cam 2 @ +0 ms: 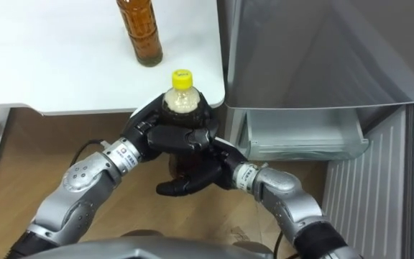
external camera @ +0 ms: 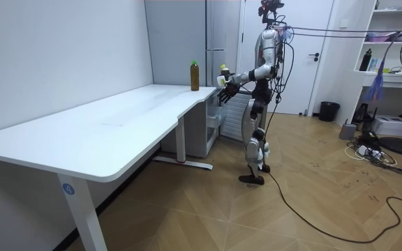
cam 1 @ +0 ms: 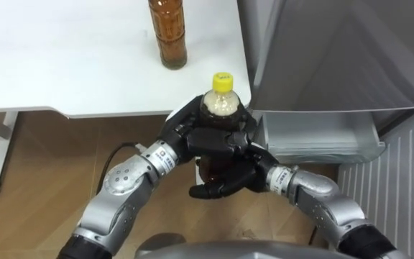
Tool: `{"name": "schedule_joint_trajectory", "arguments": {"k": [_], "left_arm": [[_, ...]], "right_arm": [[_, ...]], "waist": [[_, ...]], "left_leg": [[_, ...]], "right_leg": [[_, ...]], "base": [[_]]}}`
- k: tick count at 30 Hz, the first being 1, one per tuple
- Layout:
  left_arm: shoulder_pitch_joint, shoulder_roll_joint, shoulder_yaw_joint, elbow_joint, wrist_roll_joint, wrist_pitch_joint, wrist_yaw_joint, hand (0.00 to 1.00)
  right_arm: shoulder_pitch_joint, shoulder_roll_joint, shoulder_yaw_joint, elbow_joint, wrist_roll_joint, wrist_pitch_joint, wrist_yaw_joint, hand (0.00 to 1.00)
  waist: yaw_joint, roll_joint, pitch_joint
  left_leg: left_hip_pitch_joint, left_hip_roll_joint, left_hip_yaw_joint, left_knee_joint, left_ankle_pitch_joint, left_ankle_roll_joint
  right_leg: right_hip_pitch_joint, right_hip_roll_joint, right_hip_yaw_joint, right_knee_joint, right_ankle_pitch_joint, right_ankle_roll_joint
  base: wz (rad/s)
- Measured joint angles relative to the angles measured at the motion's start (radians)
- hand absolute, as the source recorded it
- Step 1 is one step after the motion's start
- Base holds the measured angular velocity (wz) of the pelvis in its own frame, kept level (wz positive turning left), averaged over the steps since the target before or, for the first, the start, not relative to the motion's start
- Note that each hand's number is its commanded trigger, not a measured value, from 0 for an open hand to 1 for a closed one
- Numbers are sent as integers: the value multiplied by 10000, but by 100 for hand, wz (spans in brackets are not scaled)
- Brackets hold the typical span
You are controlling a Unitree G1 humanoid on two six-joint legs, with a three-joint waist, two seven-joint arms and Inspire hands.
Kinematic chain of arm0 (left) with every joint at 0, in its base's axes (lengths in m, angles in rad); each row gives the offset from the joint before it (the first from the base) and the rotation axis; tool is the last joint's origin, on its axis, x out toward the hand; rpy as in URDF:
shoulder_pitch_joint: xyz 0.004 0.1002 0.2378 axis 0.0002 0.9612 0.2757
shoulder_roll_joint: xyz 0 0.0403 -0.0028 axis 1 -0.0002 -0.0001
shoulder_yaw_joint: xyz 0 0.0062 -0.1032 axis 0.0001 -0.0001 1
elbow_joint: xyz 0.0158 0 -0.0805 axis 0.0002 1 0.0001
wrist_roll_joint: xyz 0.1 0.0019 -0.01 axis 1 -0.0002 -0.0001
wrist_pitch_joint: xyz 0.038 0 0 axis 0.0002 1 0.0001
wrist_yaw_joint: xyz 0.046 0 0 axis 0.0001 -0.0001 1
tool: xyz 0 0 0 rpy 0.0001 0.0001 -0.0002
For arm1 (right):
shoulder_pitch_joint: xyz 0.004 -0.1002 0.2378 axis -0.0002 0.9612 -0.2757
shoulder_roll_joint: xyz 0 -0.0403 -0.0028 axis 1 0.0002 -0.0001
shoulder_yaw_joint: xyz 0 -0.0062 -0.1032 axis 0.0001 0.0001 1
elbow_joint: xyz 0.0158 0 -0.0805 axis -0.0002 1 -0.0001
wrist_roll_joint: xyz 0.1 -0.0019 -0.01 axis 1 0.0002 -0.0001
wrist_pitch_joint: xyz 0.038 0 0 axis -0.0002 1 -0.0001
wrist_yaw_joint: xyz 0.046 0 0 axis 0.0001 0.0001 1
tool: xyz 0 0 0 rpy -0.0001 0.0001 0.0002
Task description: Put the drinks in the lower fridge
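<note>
In the left eye view the yellow-capped bottle (cam 1: pixel 221 99) of dark drink is held upright in mid-air off the near edge of the white desk (cam 1: pixel 63 65). Its long axis runs nearly straight toward the camera, with the cap up. The left hand (cam 1: pixel 192 129) comes in from seven o'clock, its fingers curled round the bottle's shoulder just under the cap. The right hand (cam 1: pixel 228 180) comes in from four o'clock, its fingers open at the lower body, so only the left hand grips the bottle. At about eleven o'clock from the cap an amber bottle (cam 1: pixel 168 32) stands upright on the desk near its edge, apart from the hands. At three o'clock a light grey fridge drawer (cam 1: pixel 315 137) stands pulled out beneath the grey fridge front (cam 1: pixel 336 50). In the room view the robot stands upright at the far end of the desk, facing it, with the fridge close beside. The held bottle is vertical at chest height, and the amber bottle, green-capped here, stands at nine o'clock from it on the desk's corner. The right eye view shows the same left-handed hold, cap uppermost, the drawer again at three o'clock.
</note>
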Motion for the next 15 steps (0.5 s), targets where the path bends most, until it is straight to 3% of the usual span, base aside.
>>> {"name": "schedule_joint_trajectory", "arguments": {"k": [2, 15], "left_arm": [[0, 25, -10, 0, 0, 0, -13, 100], [-4, 56, 46, 97, -21, 2, 3, 100]], "right_arm": [[0, 2, 3, 0, 1, 0, 0, 100], [0, -53, 189, 0, 32, -110, 14, 100]], "waist": [[1, 0, 0], [-12, 4, -4]], "left_leg": [[-1, -1, 0, 39, 0, 0], [9, -3, -6, 40, 1, 0]], "right_leg": [[-6, -13, 3, 6, 0, 1], [-4, -49, 11, -2, 0, 1]], "base": [[0], [0]]}}
